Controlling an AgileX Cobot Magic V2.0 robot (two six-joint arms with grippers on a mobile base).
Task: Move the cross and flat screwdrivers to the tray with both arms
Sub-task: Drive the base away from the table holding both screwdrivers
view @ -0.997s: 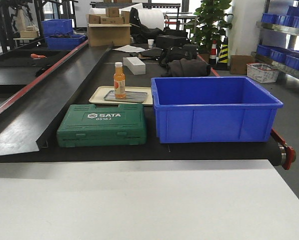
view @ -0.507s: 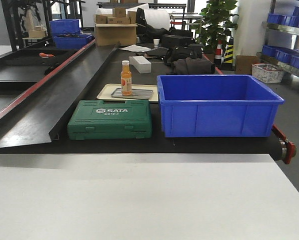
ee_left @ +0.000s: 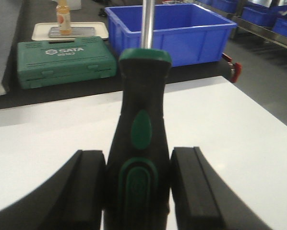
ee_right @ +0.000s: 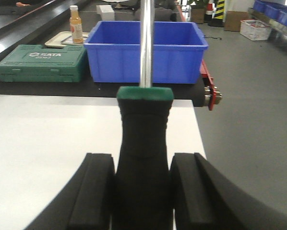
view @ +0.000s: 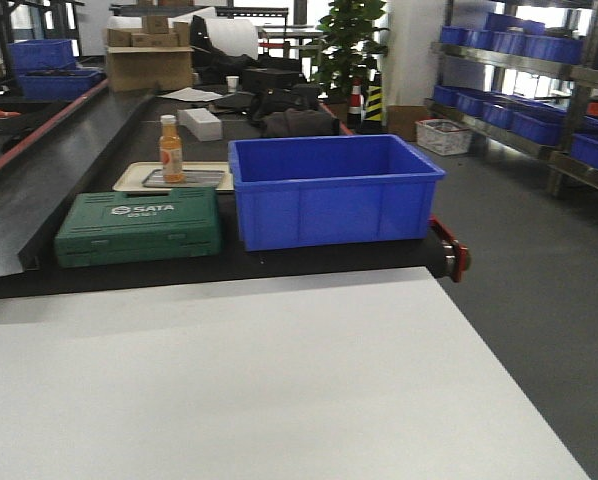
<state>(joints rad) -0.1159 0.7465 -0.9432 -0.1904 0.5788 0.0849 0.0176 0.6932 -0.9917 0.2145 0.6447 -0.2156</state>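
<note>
Front view has swung right since the earlier frame: green SATA tool case point(view: 139, 226), blue plastic bin point(view: 329, 190) and cream rectangular tray point(view: 129, 179) now sit left of centre, beyond the white tabletop point(view: 259, 380). Left fingers point(ee_left: 88, 189) pinch a black-and-green-handled screwdriver point(ee_left: 141, 129), its steel shaft running up to the top edge of the frame. Right fingers point(ee_right: 93, 189) pinch a second black-handled screwdriver point(ee_right: 143, 129), held likewise. Both tips are out of frame, so type cannot be told.

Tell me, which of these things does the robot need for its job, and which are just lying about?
Job: left screwdriver in left gripper; right screwdriver in right gripper; cream tray.
Lying about: green SATA tool case; blue bin; orange bottle; cardboard box.
</note>
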